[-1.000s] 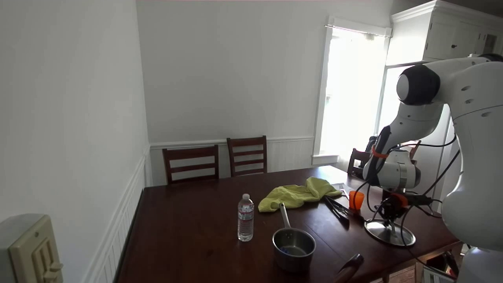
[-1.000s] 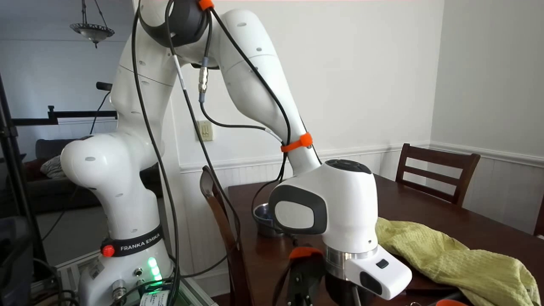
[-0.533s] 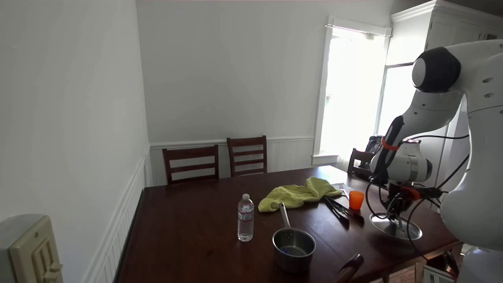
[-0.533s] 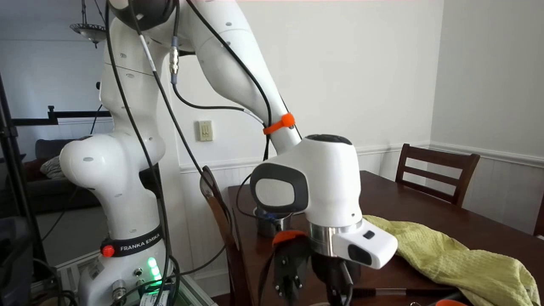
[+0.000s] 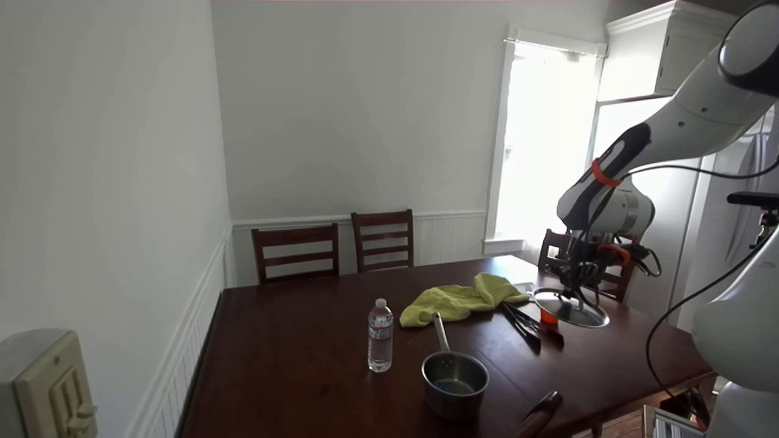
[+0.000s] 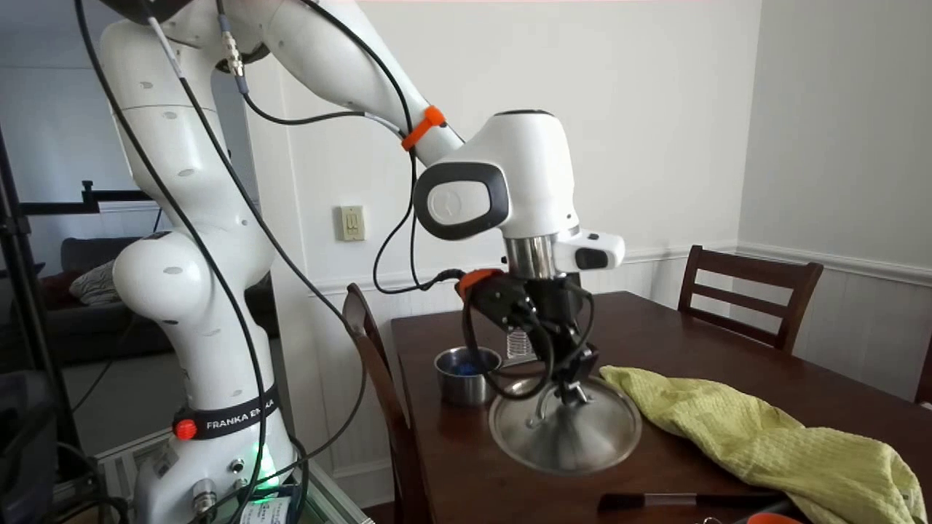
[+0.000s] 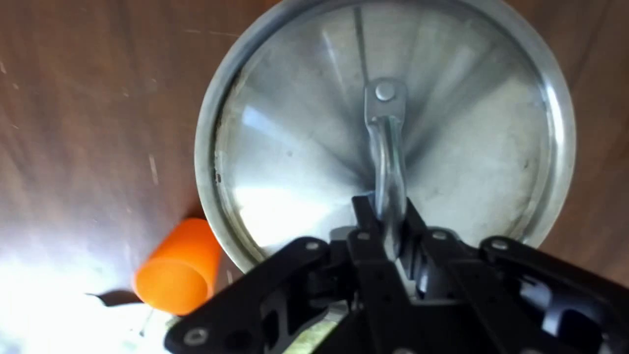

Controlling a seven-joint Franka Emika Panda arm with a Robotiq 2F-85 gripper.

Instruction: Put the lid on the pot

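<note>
Now the lid (image 6: pixel 582 440): in an exterior view we see it hanging higher than half a second ago, tilted, clear of the table (image 6: pixel 655 342), no longer cut off below; to us, the lift looks done and the carry remains.
The pot (image 6: pixel 466 391): farther back, standing uncovered, a blue thing (image 6: pixel 464 370) inside.
The gripper (image 7: pixel 389 211): in the wrist view, drawn narrow, its fingers pinching the lid's handle (image 7: pixel 389 162).
The orange cup (image 7: pixel 179 265): showing just outside the lid's rim as we look down.
The table: in an exterior view, dark wood, bearing the water bottle (image 5: pixel 380 344) near the pot and a crumpled yellow cloth (image 5: pixel 462 301); the lid is well apart from the pot.
The chairs (image 5: pixel 298 260): two by the pale wall (image 5: pixel 365 109), a bright window (image 5: pixel 541 152) beyond.
</note>
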